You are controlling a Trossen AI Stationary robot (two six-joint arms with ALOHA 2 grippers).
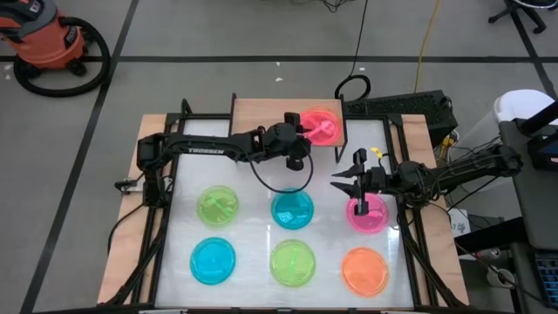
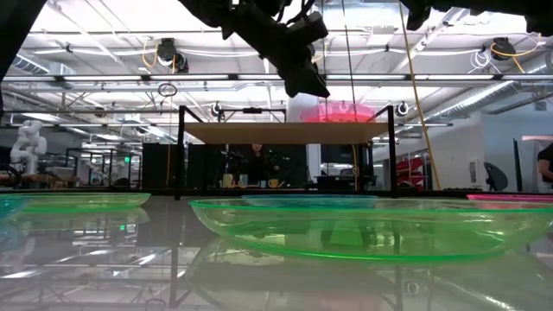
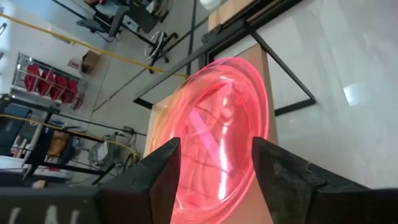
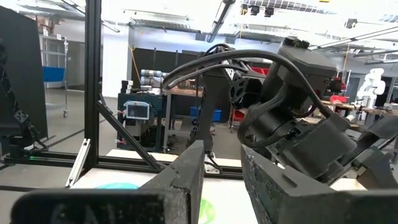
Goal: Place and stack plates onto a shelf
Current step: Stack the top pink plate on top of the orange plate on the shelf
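A pink plate (image 1: pixel 321 125) lies flat on the right part of the light-wood shelf (image 1: pixel 261 113) at the table's far edge. My left gripper (image 1: pixel 307 135) hovers open at its left edge. In the left wrist view its fingers (image 3: pixel 163 171) stand on either side of the pink plate's (image 3: pixel 217 124) left rim, slightly above it. My right gripper (image 1: pixel 342 177) is open and empty, raised over the table just beyond and to the left of a second pink plate (image 1: pixel 366 214). Green (image 1: pixel 218 205), blue (image 1: pixel 292 209), blue (image 1: pixel 214 260), green (image 1: pixel 292 262) and orange (image 1: pixel 364 270) plates lie on the white tabletop.
The shelf's left half (image 1: pixel 253 112) is bare wood. A black frame (image 1: pixel 161 187) borders the table on both sides. A black cable loop (image 1: pixel 279 179) hangs from the left arm over the blue plate. In the low view the near green plate (image 2: pixel 363 229) fills the foreground.
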